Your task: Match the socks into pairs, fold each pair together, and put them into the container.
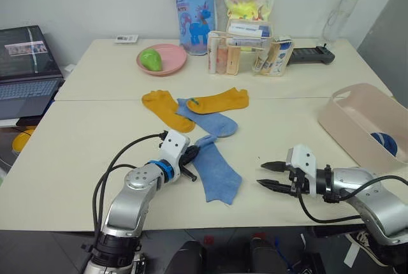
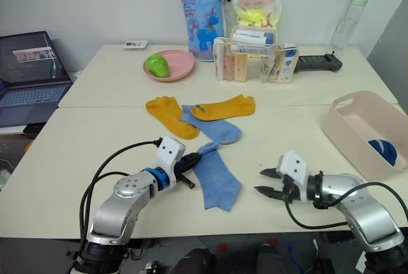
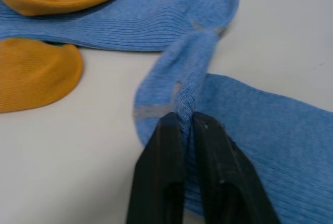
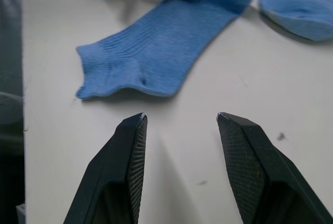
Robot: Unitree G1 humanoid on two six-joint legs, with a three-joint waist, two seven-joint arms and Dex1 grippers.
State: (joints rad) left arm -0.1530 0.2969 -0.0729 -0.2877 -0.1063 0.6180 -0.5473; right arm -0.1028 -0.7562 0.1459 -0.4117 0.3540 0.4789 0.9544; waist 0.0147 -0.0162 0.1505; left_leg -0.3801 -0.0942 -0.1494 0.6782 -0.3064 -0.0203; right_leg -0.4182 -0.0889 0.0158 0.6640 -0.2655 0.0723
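Near blue sock (image 1: 217,171): lies flat on the tabletop (image 1: 95,140) close to the robot, toe end toward the other socks, cuff toward the near edge. A ridge of knit at its toe end is pinched up.
Second blue sock (image 1: 210,121): just beyond the first, their ends close together; 1 end lies under the right-hand mustard sock (image 1: 220,100).
Left-hand mustard sock (image 1: 164,108): flat, touching the second blue sock's side.
Container (image 1: 357,121): at the tabletop's right edge, well apart from the loose socks; something dark blue (image 1: 384,143) lies inside, likely the navy pair already stowed.
Left hand (image 3: 186,125): closed narrow on the near blue sock's raised fold, with only a thin ridge of fabric between the fingers.
Right hand (image 4: 179,125): fingers partly open, holding nothing, low over bare tabletop just short of the near sock's cuff.
Step in hand (judgement): straightening the near blue sock's folded toe end so it lies flat.
How to do it well: keep the thin pinch firm and lift little, so the knit does not slip out; spread the toe end out flat in place, then let go; bring the right hand onto the cuff to steady it; avoid snagging the mustard sock lying over the mate.
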